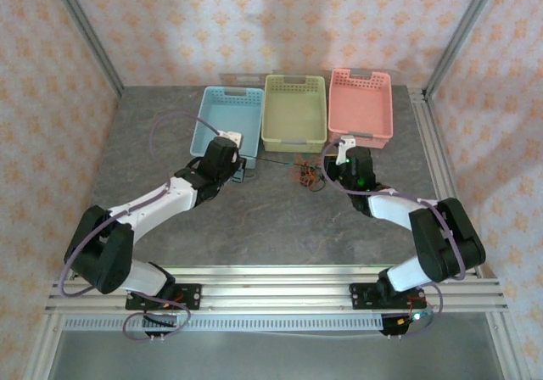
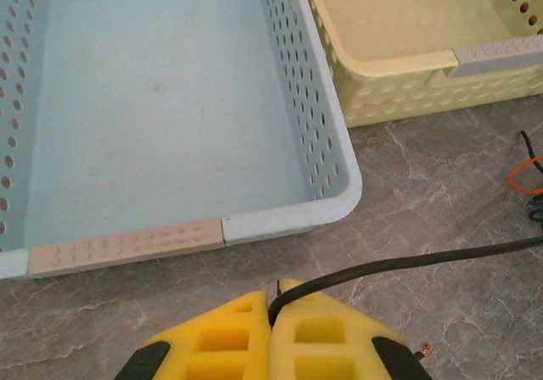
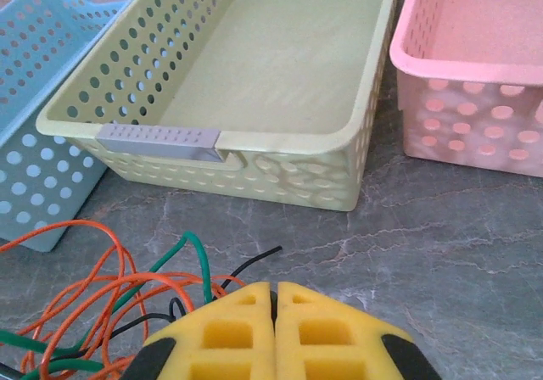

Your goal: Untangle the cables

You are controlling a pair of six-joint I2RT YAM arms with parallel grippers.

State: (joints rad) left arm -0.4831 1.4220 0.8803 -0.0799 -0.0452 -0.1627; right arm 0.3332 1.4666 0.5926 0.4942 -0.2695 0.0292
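Left hand (image 2: 273, 299) clamped on black cable (image 2: 424, 261) trailing to its right, right hand (image 3: 273, 288) closed beside tangled cables (image 3: 102, 304) at its left; pull apart slowly so loops slip, not tighten.

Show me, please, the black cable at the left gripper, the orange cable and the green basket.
black cable (image 2: 407, 262), left wrist view, on its middle stretch.
orange cable (image 3: 81, 222), right wrist view, on the top of its loop.
green basket (image 3: 288, 181), right wrist view, on its front wall.
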